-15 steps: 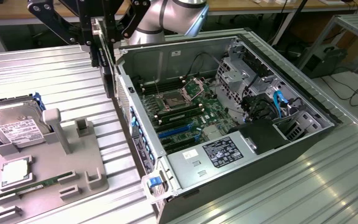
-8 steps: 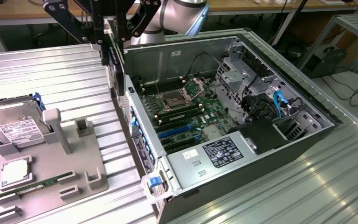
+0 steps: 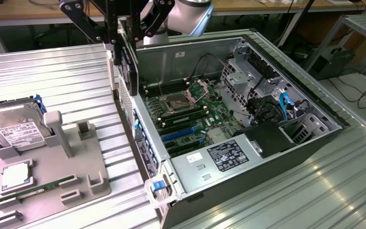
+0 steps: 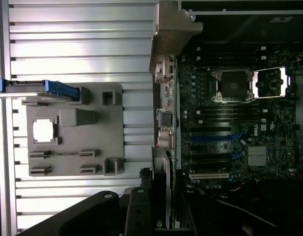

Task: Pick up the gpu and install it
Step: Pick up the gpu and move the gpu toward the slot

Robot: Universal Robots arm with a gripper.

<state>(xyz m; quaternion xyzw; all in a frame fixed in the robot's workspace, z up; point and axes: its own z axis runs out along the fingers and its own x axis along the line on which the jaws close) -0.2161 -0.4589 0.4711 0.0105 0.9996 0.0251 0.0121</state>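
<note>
The arm (image 3: 192, 14) hangs overhead — its gripper (image 3: 124, 44) pointing straight down, clamped on the gpu (image 3: 127, 64).

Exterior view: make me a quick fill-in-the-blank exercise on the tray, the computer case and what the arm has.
1. The hard drive stands in the gray ___.
2. The pincer holds the ___ upright at the open case's wall.
3. The two bright cables inside the case are ___.
Missing words: tray; gpu; blue.
</note>
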